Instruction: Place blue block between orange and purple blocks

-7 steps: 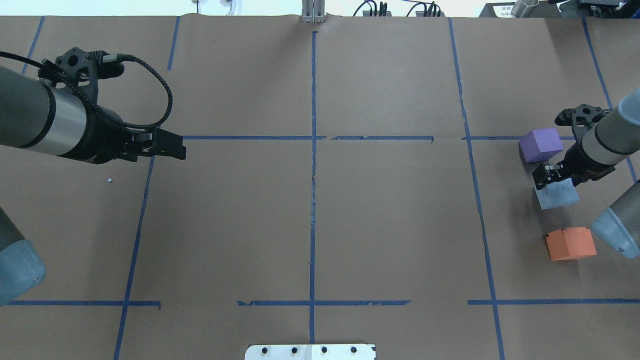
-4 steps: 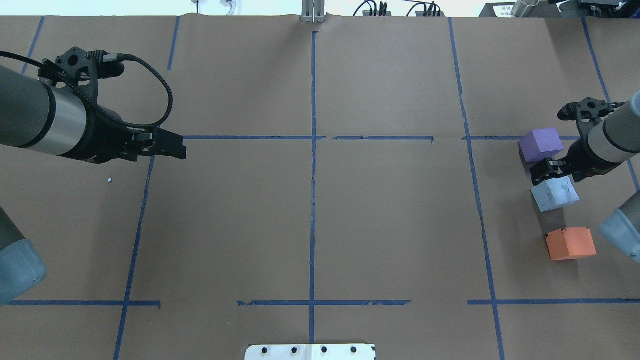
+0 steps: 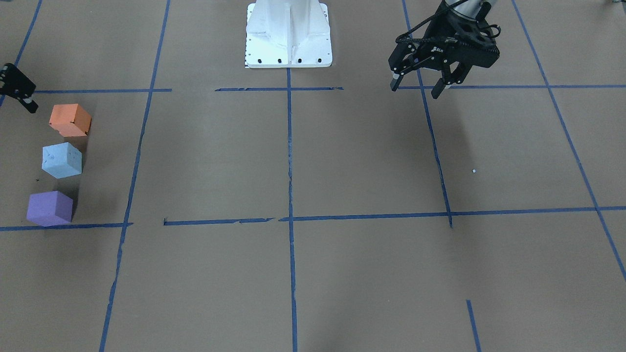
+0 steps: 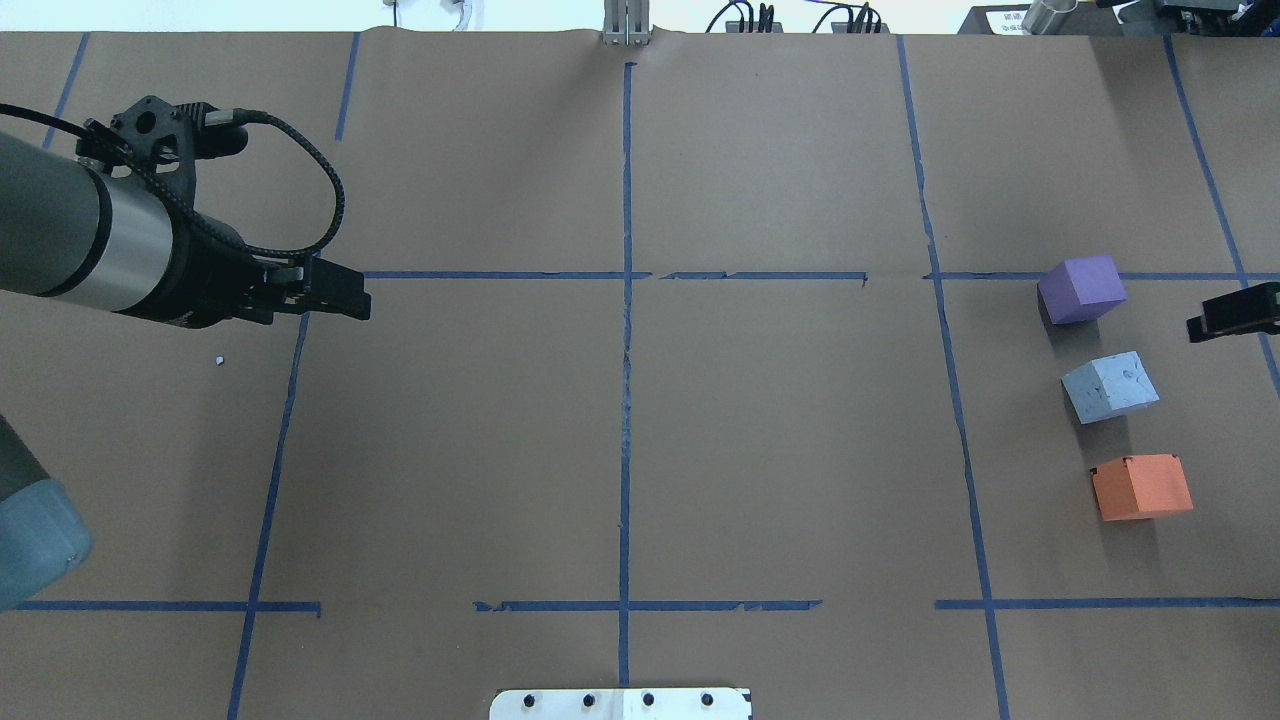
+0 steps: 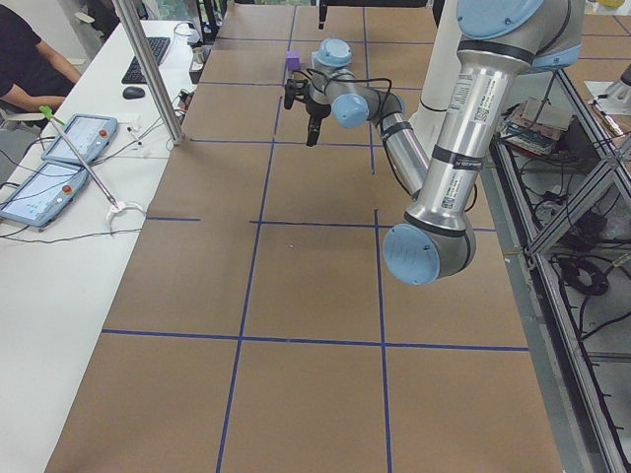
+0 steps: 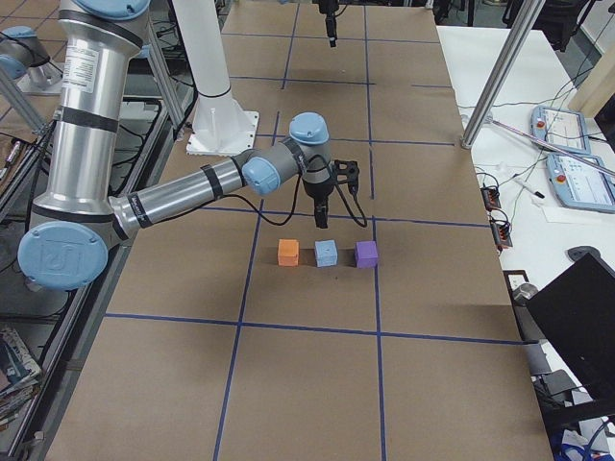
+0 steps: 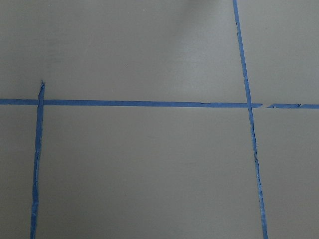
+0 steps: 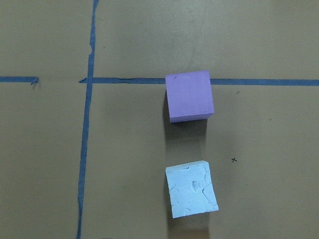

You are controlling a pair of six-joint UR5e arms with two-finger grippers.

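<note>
The blue block (image 4: pixel 1110 387) rests on the table between the purple block (image 4: pixel 1082 289) and the orange block (image 4: pixel 1141 486), in one row with gaps on both sides. The front-facing view shows the same row: orange (image 3: pixel 70 120), blue (image 3: pixel 62 160), purple (image 3: pixel 49 208). The right wrist view shows purple (image 8: pixel 190 95) and blue (image 8: pixel 192 195) with no fingers in frame. My right gripper (image 4: pixel 1235 312) is empty at the view's right edge, clear of the blocks, with one finger showing. My left gripper (image 3: pixel 418 88) is open and empty, far from the blocks.
Brown paper with blue tape lines (image 4: pixel 626 350) covers the table. The robot's white base (image 3: pixel 288 34) stands at the table's robot-side edge. A small white speck (image 4: pixel 218 360) lies near the left gripper.
My right gripper has drawn back from over the blue block toward the right edge, leaving the block on the table. The left arm has not moved.
</note>
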